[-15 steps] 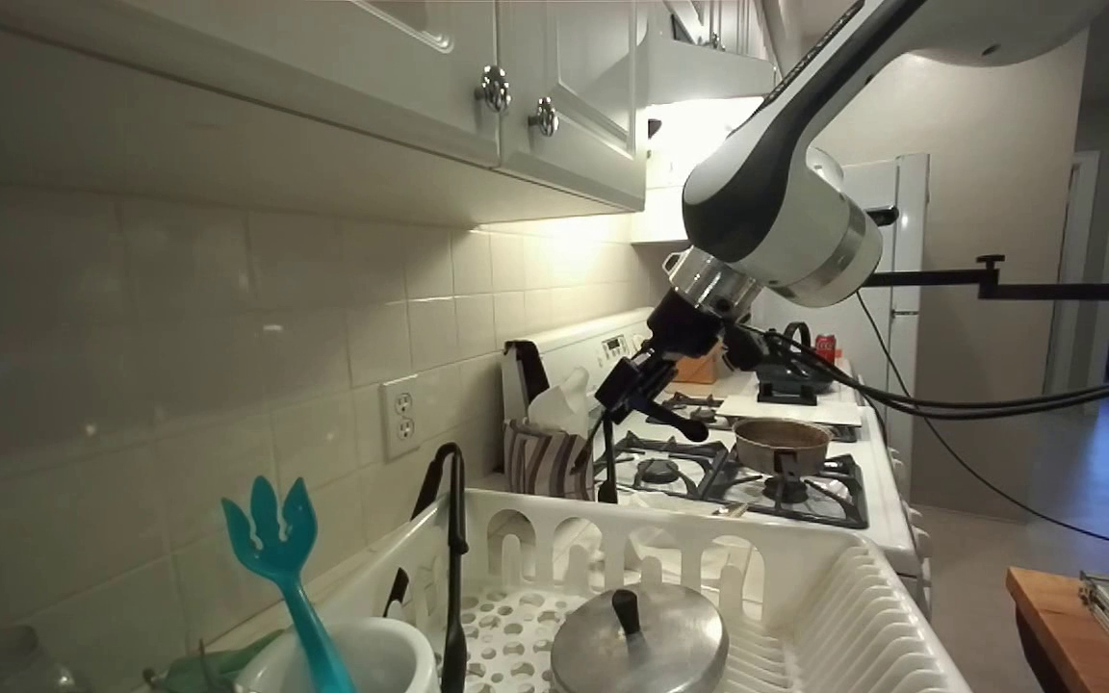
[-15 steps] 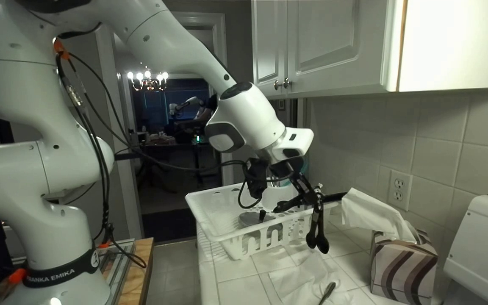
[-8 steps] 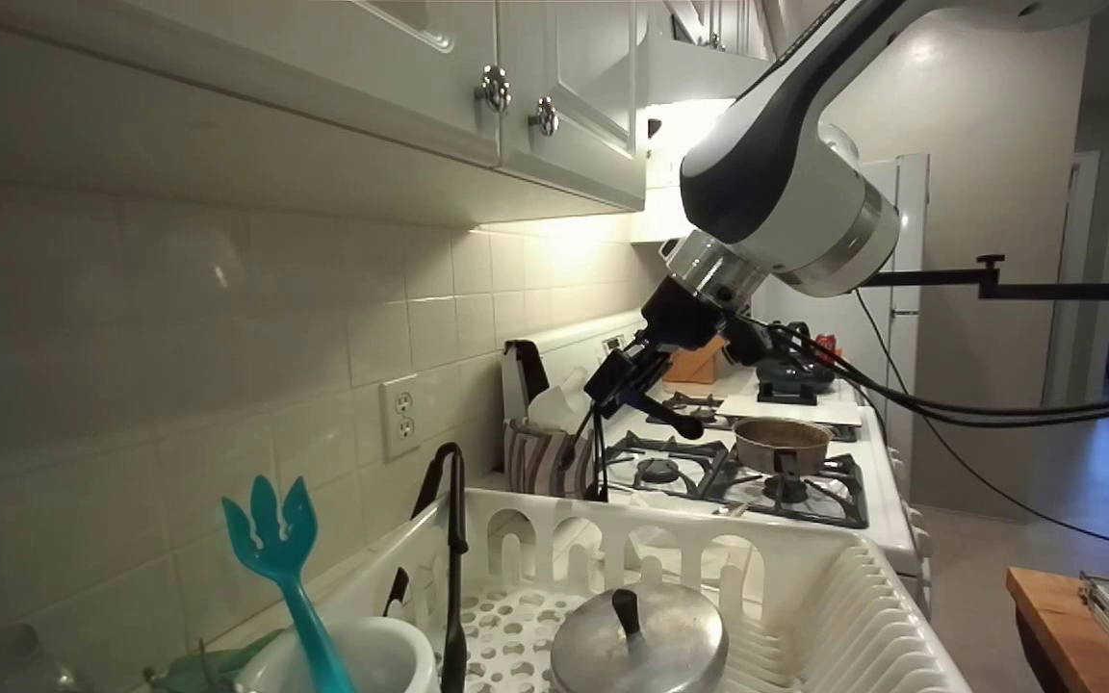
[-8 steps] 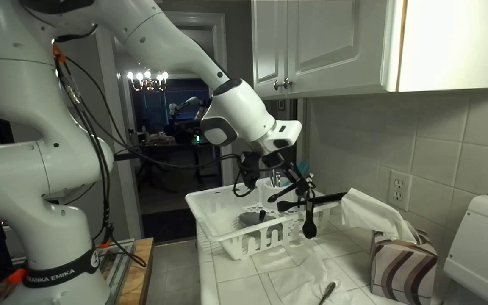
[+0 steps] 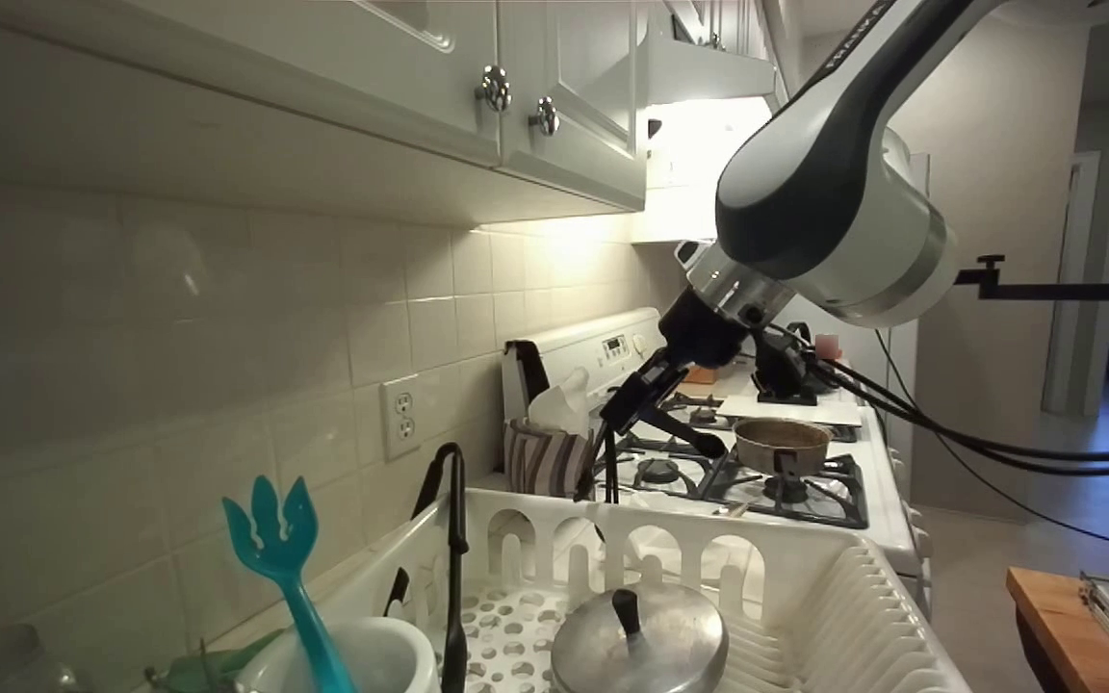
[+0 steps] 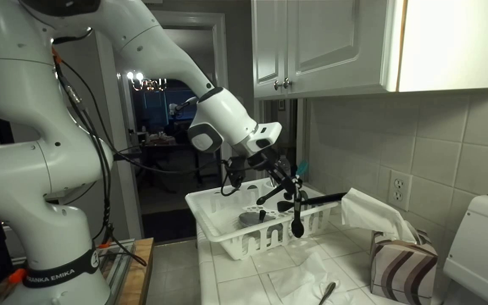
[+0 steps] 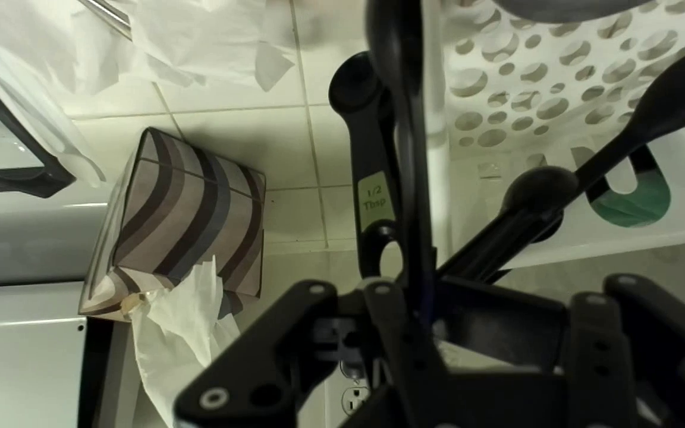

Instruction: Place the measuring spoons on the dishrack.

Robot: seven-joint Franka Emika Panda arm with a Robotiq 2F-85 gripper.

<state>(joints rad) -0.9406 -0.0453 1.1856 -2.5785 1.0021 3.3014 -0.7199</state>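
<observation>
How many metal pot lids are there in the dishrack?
1: the metal pot lid lies inside the dishrack, seen in both exterior views. The rack's walls hide some of its inside, so another could be hidden.

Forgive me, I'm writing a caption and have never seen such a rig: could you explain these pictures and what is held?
The white machine is a robot arm, reaching over a tiled counter. The exterior views are taken from two places outside it; the wrist view comes from the arm itself, looking past the jaws that do the grasping. Those jaws are shut on a bunch of dark measuring spoons, held in the air and fanning out; one is labelled 1/2 Tbsp. On the counter stand a white dishrack, with a metal lid inside, and a striped tissue box. In an exterior view, a pan sits on the stove. The spoons are meant for the dishrack but are not in it yet.
</observation>
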